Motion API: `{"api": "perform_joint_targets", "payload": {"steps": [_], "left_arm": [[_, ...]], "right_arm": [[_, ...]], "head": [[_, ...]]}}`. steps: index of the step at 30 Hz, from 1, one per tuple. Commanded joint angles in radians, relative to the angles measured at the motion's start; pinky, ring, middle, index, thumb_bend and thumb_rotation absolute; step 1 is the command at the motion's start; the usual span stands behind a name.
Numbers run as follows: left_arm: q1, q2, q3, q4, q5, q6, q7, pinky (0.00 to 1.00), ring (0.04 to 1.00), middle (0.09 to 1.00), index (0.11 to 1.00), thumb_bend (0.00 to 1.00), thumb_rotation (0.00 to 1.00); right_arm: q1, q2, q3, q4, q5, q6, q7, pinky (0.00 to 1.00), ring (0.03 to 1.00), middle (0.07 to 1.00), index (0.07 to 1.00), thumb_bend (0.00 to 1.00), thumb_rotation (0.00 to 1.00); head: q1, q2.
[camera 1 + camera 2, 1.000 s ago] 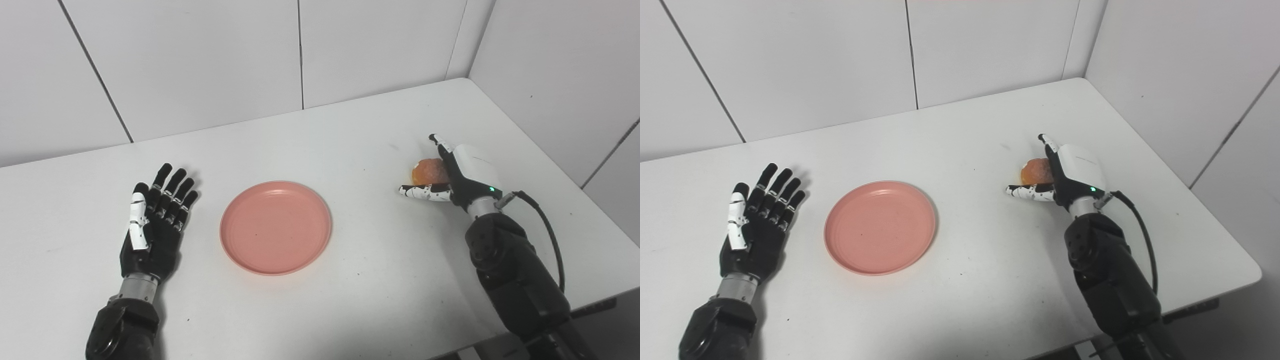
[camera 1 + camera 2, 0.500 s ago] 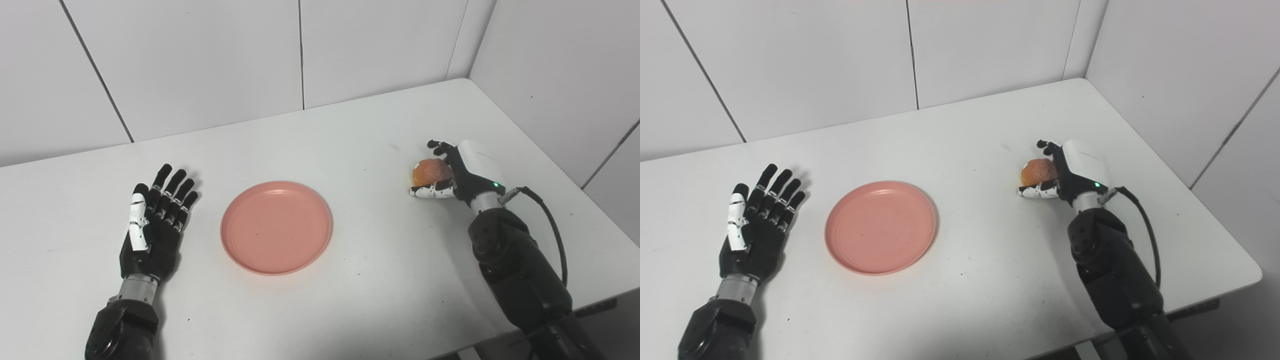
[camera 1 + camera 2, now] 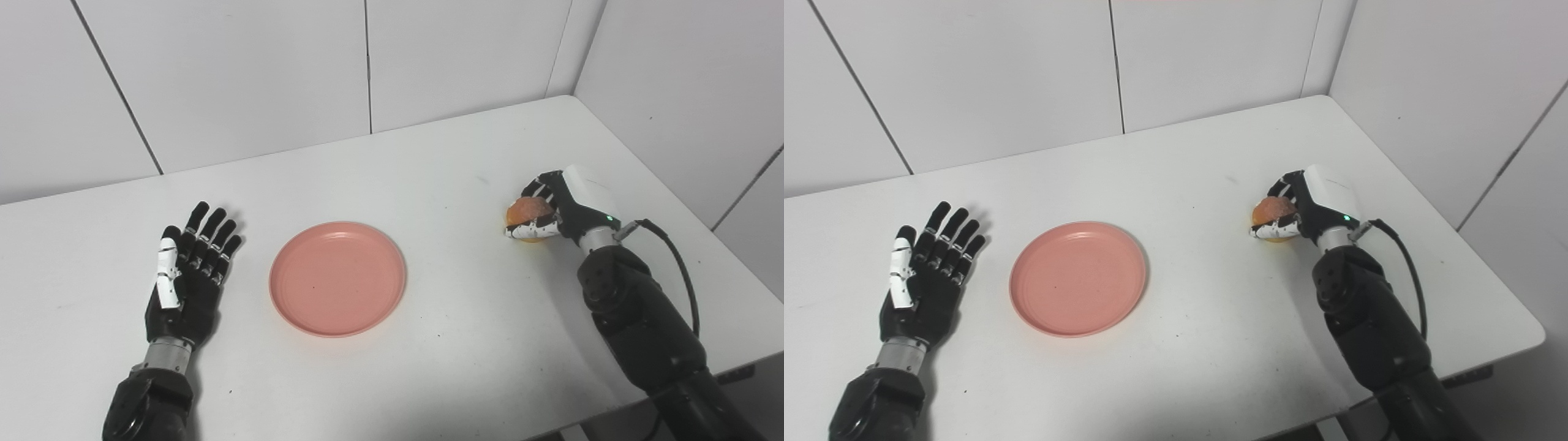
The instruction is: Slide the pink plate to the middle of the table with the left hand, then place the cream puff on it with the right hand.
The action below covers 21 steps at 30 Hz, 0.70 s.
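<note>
The pink plate point(image 3: 338, 278) lies flat near the middle of the white table point(image 3: 392, 184), with nothing on it. At the right side, the golden-brown cream puff point(image 3: 528, 212) sits inside my right hand point(image 3: 560, 205), whose fingers curl over its top while the thumb presses from below; the hand is shut on it, just above the tabletop. My left hand point(image 3: 187, 278) rests flat on the table to the left of the plate, fingers spread and open, a short gap from the plate's rim.
White panelled walls point(image 3: 245, 73) stand behind the table and along its right side. The table's front edge and right corner point(image 3: 1528, 334) lie close to my right arm. A black cable point(image 3: 677, 269) loops off the right wrist.
My right hand's fingers have closed over the cream puff, from spread beside it to wrapped around it, and it seems slightly raised. The left hand and plate have stayed put.
</note>
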Motion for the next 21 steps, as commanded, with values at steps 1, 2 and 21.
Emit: {"api": "perform_joint_targets", "payload": {"steps": [1,2,21], "left_arm": [[0.076,0.003,-0.003,0.035,0.007,0.030,0.000,0.96,0.946,0.942,0.929,0.45,1.00],[0.076,0.002,-0.004,0.035,0.007,0.030,0.000,0.96,0.948,0.943,0.931,0.45,1.00],[0.130,-0.082,-0.070,-0.080,0.104,0.043,0.108,0.93,0.925,0.927,0.905,0.42,1.00]], "right_arm": [[0.001,-0.022,-0.005,-0.029,0.011,0.001,0.006,0.34,0.419,0.483,0.488,0.51,0.13],[0.001,-0.022,-0.005,-0.037,0.012,0.005,0.008,0.35,0.425,0.487,0.488,0.51,0.13],[0.014,-0.039,0.007,-0.215,0.007,-0.029,0.034,0.32,0.409,0.473,0.487,0.51,0.13]], "head": [[0.007,0.001],[0.010,0.001],[0.307,0.025]]}}
